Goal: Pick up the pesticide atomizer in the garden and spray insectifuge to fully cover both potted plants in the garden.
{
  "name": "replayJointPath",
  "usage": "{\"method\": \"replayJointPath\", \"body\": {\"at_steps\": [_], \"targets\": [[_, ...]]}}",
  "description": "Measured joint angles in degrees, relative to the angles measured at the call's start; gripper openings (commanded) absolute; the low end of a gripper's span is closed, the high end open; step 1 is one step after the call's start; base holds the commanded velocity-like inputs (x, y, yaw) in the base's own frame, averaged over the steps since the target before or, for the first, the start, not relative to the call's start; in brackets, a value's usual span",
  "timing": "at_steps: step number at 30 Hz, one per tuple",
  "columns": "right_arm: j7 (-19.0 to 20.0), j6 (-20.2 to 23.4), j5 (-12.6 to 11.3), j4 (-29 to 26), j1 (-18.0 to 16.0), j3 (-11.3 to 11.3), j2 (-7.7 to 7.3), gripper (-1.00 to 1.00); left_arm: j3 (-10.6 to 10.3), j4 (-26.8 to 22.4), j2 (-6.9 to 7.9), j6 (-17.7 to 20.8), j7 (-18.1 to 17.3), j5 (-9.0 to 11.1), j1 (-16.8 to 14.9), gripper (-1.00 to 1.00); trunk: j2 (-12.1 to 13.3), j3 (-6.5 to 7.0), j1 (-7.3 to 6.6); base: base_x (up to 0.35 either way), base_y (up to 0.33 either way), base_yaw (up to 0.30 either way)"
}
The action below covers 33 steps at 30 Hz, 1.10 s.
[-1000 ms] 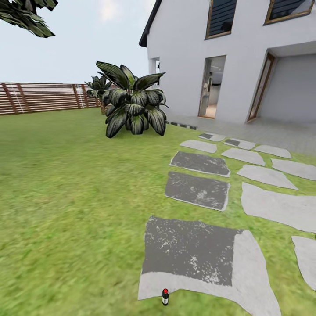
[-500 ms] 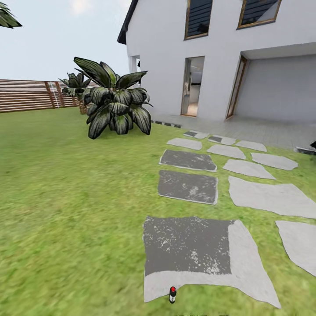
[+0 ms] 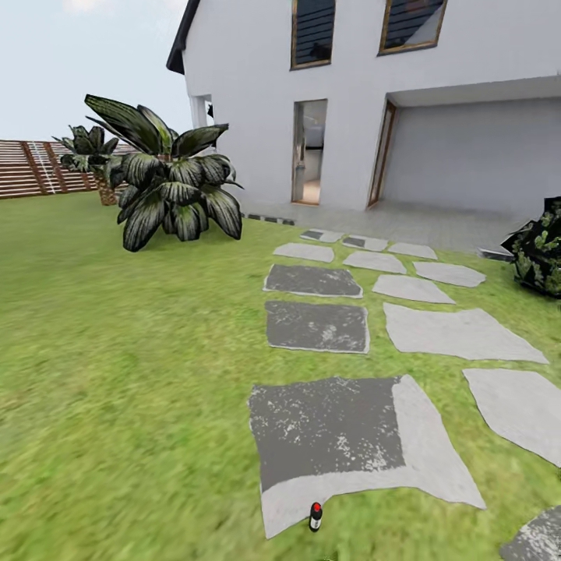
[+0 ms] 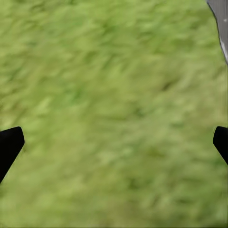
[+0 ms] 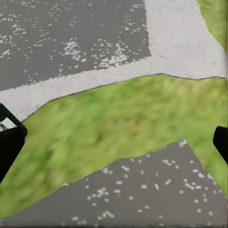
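Note:
The pesticide atomizer (image 3: 315, 516) stands upright on the grass in the head view, at the near edge of the closest stepping stone (image 3: 343, 436); from here it is a tiny dark bottle with a red top. In the right wrist view a dark green corner with a white label, the atomizer (image 5: 6, 118), pokes in just above one black fingertip. My right gripper (image 5: 114, 142) is open over a grass strip between two stones. My left gripper (image 4: 114, 142) is open above bare lawn. The two small potted plants are out of view.
Flat stepping stones (image 3: 315, 326) run across the lawn to a white house (image 3: 436, 93). Two big dark broad-leaved plants (image 3: 167, 187) stand at the left before a slatted wooden fence (image 3: 27, 167). A speckled green bush (image 3: 541, 245) sits at the right edge.
The camera has swung to the right, so the whole scene has slid left and the speckled bush has come into view. The atomizer stays at the stone's near edge.

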Motion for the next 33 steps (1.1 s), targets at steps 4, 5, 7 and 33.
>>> {"method": "replayJointPath", "body": {"at_steps": [4, 5, 7, 33], "targets": [[0.0, 0.0, 0.0, -0.1, 0.0, 0.0, -0.06, 1.00, 0.0, 0.0, 0.00, 0.0, 0.0, 0.0, 0.0, 1.00, 0.0, -0.19, 0.00, 0.000, 0.019, -0.242], [0.0, 0.0, 0.0, -0.1, 0.0, 0.0, -0.07, 1.00, 0.0, 0.0, 0.00, 0.0, 0.0, 0.0, 0.0, 1.00, 0.0, -0.23, 0.00, 0.000, 0.005, -0.251], [0.0, 0.0, 0.0, -0.2, 0.0, 0.0, -0.19, 1.00, 0.0, 0.0, 0.00, 0.0, 0.0, 0.0, 0.0, 1.00, 0.0, -0.32, 0.00, 0.000, 0.002, -0.254], [0.2, 0.1, -0.2, -0.1, 0.0, -0.1, -0.79, 1.00, 0.0, -0.1, -0.18, 0.0, -0.3, 0.0, 0.0, 1.00, 0.0, -2.28, 0.00, 0.000, 0.003, -0.182]]}}
